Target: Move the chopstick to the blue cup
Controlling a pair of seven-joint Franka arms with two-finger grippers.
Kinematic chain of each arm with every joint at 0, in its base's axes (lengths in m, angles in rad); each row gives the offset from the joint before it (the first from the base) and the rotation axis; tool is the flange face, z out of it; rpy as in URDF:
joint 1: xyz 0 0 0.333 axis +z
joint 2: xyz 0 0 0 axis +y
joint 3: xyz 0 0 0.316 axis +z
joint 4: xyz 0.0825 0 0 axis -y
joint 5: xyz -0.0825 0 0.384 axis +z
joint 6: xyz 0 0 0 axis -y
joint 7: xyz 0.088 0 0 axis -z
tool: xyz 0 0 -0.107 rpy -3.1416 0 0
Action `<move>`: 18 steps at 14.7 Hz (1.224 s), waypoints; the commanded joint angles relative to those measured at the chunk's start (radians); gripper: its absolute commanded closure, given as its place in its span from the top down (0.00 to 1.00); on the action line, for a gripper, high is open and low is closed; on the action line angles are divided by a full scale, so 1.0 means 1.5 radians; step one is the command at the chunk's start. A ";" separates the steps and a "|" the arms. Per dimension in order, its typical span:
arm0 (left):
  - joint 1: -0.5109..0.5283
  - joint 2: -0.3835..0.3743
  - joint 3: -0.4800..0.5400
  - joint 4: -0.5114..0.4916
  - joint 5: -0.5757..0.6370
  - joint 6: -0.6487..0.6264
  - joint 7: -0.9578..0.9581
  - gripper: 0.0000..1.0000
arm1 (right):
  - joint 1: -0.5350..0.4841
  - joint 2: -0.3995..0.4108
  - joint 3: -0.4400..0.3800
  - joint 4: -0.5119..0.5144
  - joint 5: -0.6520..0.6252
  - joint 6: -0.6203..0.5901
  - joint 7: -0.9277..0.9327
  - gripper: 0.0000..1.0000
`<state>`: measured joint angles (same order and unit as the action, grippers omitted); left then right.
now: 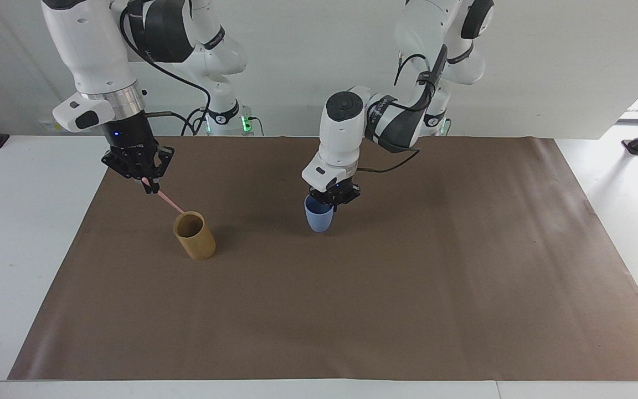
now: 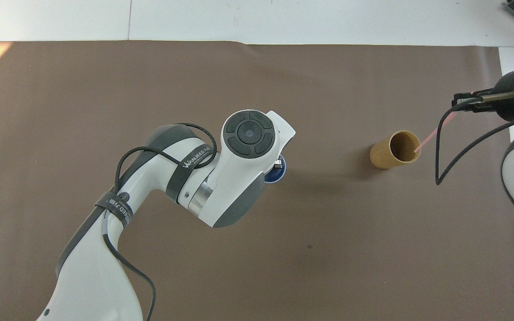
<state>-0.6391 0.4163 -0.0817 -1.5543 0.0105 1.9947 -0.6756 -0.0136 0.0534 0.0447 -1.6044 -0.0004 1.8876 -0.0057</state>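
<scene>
Facing view: right gripper (image 1: 147,186) pinches the chopstick (image 1: 167,201), tip slanting to the tan holder's (image 1: 195,236) rim, left gripper (image 1: 332,199) clamps the blue cup's (image 1: 318,216) rim beside the holder toward the left arm's end; overhead: chopstick (image 2: 427,139) tip at holder (image 2: 393,150) mouth, cup (image 2: 276,173) mostly hidden under the left arm.

You can read one word only: "WANJEED", in white letters on the black strap (image 2: 188,161) around the left arm (image 2: 221,178), in the overhead view. A second strap lower down carries lettering too small to make out.
</scene>
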 commanded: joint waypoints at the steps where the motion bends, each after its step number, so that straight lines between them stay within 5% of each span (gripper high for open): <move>1: -0.021 0.038 0.013 0.042 -0.002 0.008 -0.024 0.00 | 0.006 -0.015 0.003 -0.018 -0.007 0.006 0.025 0.00; 7: -0.030 0.053 0.014 0.035 0.002 0.047 -0.034 0.00 | 0.023 -0.013 0.008 -0.014 -0.009 0.005 0.053 0.00; 8: -0.028 0.053 0.014 0.035 0.002 0.047 -0.034 0.11 | 0.028 -0.011 0.009 -0.008 -0.009 0.001 0.054 0.00; 10: -0.024 0.053 0.014 0.035 0.002 0.045 -0.034 0.80 | 0.037 -0.010 0.009 -0.008 -0.009 -0.002 0.054 0.00; 11: -0.024 0.052 0.016 0.033 0.004 0.039 -0.034 1.00 | 0.038 -0.010 0.009 -0.008 -0.008 -0.002 0.054 0.00; 18: 0.062 -0.074 0.018 0.022 0.009 -0.063 -0.014 1.00 | 0.153 0.016 0.010 0.006 -0.008 0.014 0.207 0.00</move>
<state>-0.5982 0.3912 -0.0476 -1.4947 0.0152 1.9667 -0.7105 0.1862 0.0611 0.0578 -1.6035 -0.0004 1.8904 0.2459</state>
